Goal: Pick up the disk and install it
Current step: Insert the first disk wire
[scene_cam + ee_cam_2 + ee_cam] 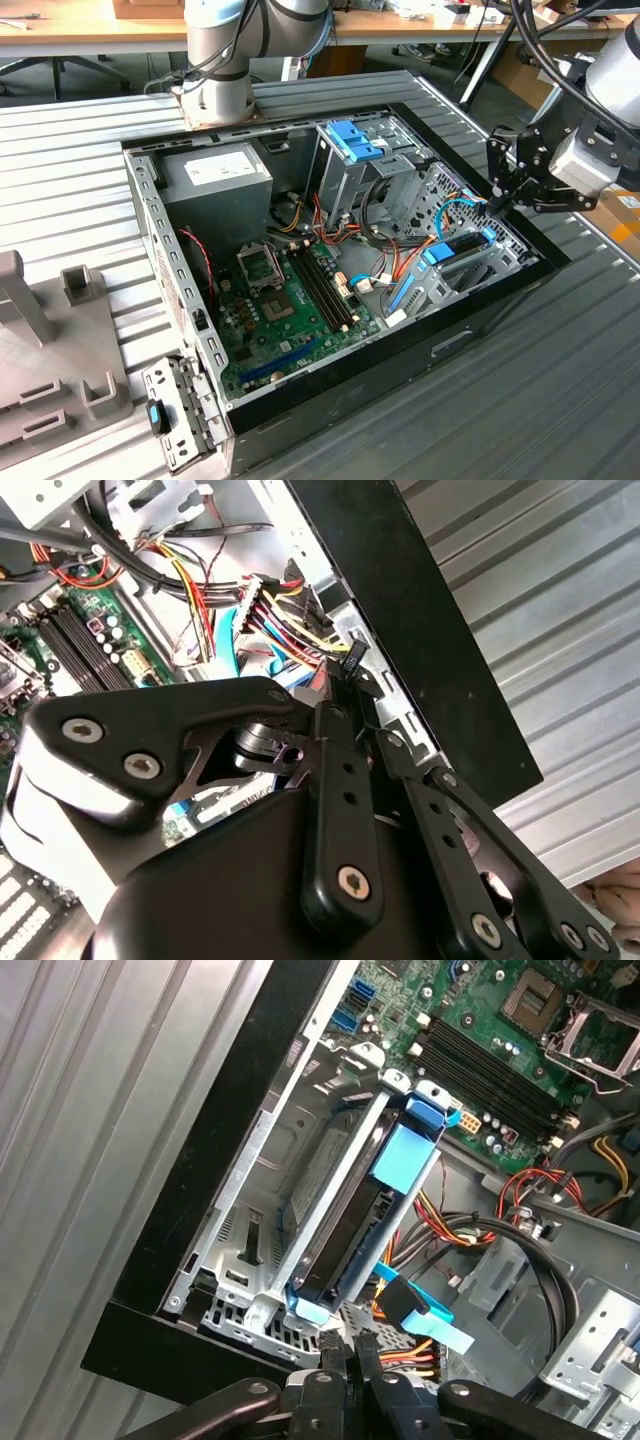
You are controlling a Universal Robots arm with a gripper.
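The disk (pixel 345 1225), a black drive with blue rails and blue tabs, stands on edge inside the grey metal bay (pixel 250 1260) against the wall of the open computer case. In the exterior view the disk (pixel 460 246) lies low in the case on that view's right. My gripper (pixel 498 198) hovers just above the case's rim, over the bay's far end. Its black fingertips (pixel 330 1352) hold a cable's black connector between them, a short way off the disk's near blue tab. In the second wrist view the gripper (pixel 345 670) points at a bundle of coloured wires.
The case (pixel 480 310) lies open on a ribbed metal table. Inside are a motherboard (pixel 290 300), a grey power supply (pixel 215 180), a tall cage with a blue clip (pixel 352 140) and loose cables (pixel 270 610). The arm's base (pixel 215 90) stands behind; a grey fixture (pixel 50 340) is on the exterior view's left.
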